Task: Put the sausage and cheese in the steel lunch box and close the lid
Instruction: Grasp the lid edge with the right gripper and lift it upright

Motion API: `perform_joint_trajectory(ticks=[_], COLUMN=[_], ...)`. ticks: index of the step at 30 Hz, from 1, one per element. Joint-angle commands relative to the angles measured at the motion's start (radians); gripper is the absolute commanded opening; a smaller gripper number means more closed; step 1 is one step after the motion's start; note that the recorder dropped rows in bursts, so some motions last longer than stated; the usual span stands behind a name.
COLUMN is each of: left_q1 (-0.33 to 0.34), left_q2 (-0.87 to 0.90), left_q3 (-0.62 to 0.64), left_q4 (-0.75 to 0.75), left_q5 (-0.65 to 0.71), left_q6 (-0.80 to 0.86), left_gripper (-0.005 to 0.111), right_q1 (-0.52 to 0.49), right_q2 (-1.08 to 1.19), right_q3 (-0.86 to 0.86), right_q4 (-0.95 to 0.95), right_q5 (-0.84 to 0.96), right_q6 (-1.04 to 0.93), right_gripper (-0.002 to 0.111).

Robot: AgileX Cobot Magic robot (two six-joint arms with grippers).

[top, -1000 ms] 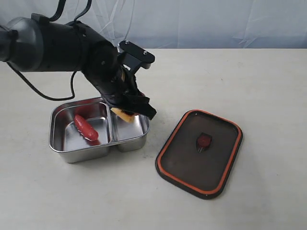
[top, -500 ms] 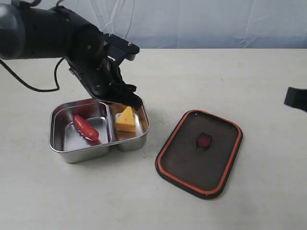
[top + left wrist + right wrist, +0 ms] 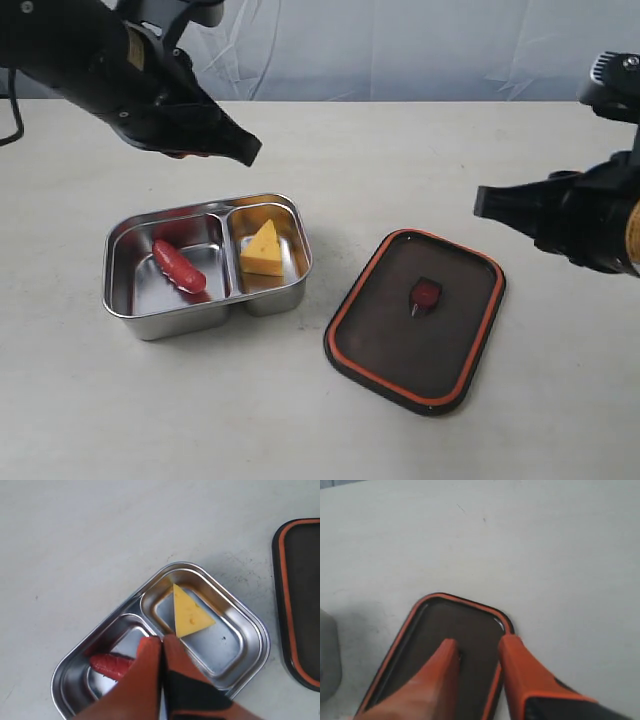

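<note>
A shiny rectangular stainless-steel lunch box point(image 3: 175, 318) point(image 3: 220, 645) with rounded corners sits open on the pale counter point(image 3: 400, 160), in the half toward the left edge. A divider splits it into a larger compartment on the left-edge side and a smaller one on the side facing the lid. The small reddish-brown finger-shaped toy sausage point(image 3: 179, 266) point(image 3: 111, 665) lies slanted on the floor of the larger compartment. The yellow-orange triangular wedge of toy cheese point(image 3: 263, 249) point(image 3: 190, 614) lies in the smaller compartment with its tip pointing toward the counter's far edge. The smoky dark rounded-rectangle lid point(image 3: 385, 345) point(image 3: 302, 605) point(image 3: 445, 625), with an orange band round its rim and a small red-orange tab point(image 3: 425, 293) at its centre, lies flat on the counter near the box on the right-edge side, apart from it and not covering it. The left pincer point(image 3: 245, 150) point(image 3: 162, 642) hangs in the air above the counter on the far side of the box. Its orange fingers are pressed together with nothing between them, and they are clear of the box and its contents. The right pincer point(image 3: 485, 203) point(image 3: 480, 642) reaches in from the right edge and hovers above the lid's far end. Its two orange fingers stand apart with nothing between them, and they are raised off the lid.
</note>
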Motion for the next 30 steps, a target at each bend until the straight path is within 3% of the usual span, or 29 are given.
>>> perform_joint_trajectory(ticks=[1, 8, 19, 23, 30], left_q1=[0.0, 0.0, 0.0, 0.0, 0.0], left_q2=[-0.07, -0.112, -0.111, -0.111, -0.111], left_q3=[0.049, 0.112, 0.139, 0.139, 0.139], left_q4=[0.009, 0.01, 0.026, 0.036, 0.043], left_q5=[0.024, 0.042, 0.046, 0.046, 0.048], left_q6=[-0.008, -0.008, -0.008, -0.008, -0.01], left_gripper=[0.0, 0.0, 0.0, 0.0, 0.0], right_q1=[-0.165, -0.336, -0.474, -0.474, -0.474], right_q2=[0.108, 0.315, 0.629, 0.692, 0.77], right_q3=[-0.053, -0.176, -0.322, -0.324, -0.324], right_q4=[-0.017, 0.153, 0.719, 0.825, 0.831], right_q5=[-0.212, -0.229, -0.052, -0.067, -0.075], right_q6=[-0.04, -0.324, -0.916, -0.979, -0.98], right_gripper=[0.031, 0.031, 0.031, 0.031, 0.031])
